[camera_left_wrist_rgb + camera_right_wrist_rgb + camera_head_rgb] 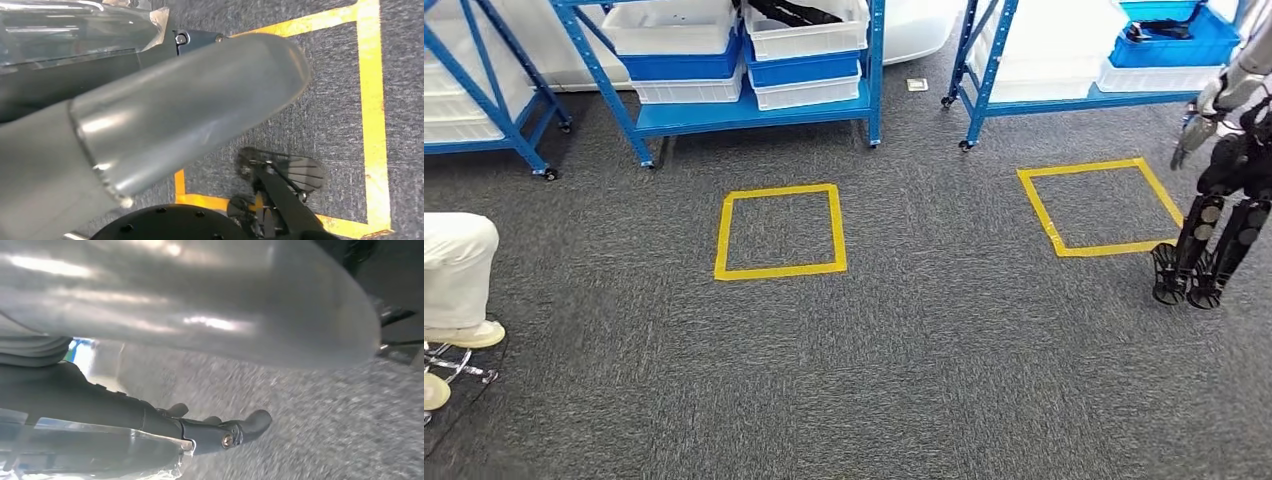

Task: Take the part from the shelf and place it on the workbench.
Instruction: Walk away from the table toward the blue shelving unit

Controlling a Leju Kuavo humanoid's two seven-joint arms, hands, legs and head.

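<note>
Blue shelves stand across the far side of the head view. On the middle shelf (754,112), a white bin (804,35) holds a dark part (794,12). On the right shelf (1064,100), a blue bin (1164,45) holds another dark part (1159,30). My left hand (150,100) hangs over the carpet, thick grey thumb and dark fingers (197,39) stretched out, nothing in it. My right hand (150,415) also hangs above the carpet, its dark fingers (225,432) straight and holding nothing.
Two yellow tape squares (781,230) (1099,205) mark the grey carpet before the shelves. Another robot (1224,200) stands at the right square's edge. A person's white-clad leg (454,270) and a stool base (449,365) are at the left. A third shelf (484,110) is far left.
</note>
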